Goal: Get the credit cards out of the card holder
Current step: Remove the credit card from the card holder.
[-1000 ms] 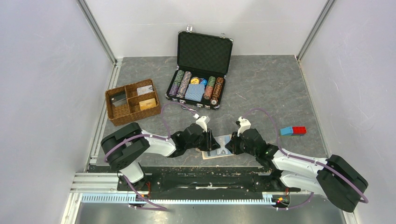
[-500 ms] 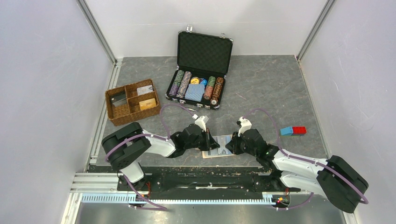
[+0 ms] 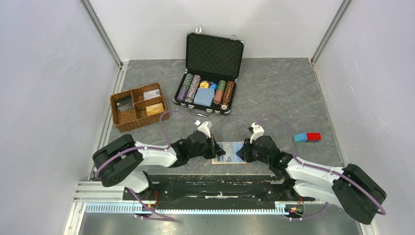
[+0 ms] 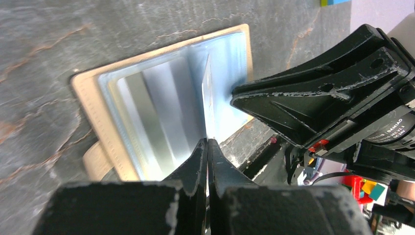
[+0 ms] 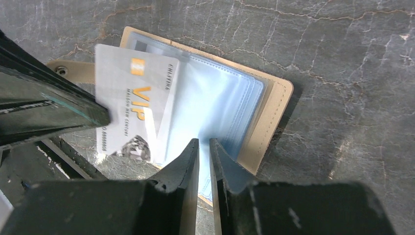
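The tan card holder [image 3: 231,152] lies open on the slate table between my two grippers, its pale blue pockets up [image 5: 220,98]; it also shows in the left wrist view [image 4: 85,93]. My left gripper [image 4: 206,142] is shut on a white credit card marked VIP [image 5: 132,107], which sticks out of a pocket over the holder's left half; that view shows it edge-on [image 4: 208,107]. My right gripper [image 5: 204,143] is shut on a blue pocket sleeve at the holder's right edge. The left gripper [image 3: 214,146] and right gripper [image 3: 243,152] flank the holder.
A brown wicker divided tray [image 3: 117,115] with cards in it stands at the back left. An open black case [image 3: 214,53] of poker chips and a blue deck is at the back middle. A blue-and-red block [image 3: 308,137] lies to the right. The table's front rail is just in front of the holder.
My left gripper has drawn back to the left with the white card, sliding it further out of the pocket. The holder now lies flatter. The right gripper has barely moved.
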You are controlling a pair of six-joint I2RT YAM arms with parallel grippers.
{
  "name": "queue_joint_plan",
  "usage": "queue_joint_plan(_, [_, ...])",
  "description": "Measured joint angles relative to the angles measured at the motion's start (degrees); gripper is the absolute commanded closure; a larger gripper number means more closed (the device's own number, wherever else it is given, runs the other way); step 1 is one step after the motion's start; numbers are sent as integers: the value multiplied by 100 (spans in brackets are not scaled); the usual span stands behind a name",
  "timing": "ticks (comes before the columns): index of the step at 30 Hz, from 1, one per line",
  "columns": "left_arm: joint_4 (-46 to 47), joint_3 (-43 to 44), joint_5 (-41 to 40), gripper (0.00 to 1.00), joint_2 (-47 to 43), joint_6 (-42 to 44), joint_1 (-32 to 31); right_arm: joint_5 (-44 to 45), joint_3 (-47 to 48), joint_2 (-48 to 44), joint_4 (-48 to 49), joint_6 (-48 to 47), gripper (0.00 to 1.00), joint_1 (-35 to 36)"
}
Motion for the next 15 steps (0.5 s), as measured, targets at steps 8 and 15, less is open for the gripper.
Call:
queue_joint_plan(8, [-1034,-203,-684,98,-1174,2,13,-22,37,-59,-146,-39,83,-37])
queue_joint_plan(15, [-1681,-332,-1110,98,-2437,4,26,-70,153,-393,-581,-160,65,-61])
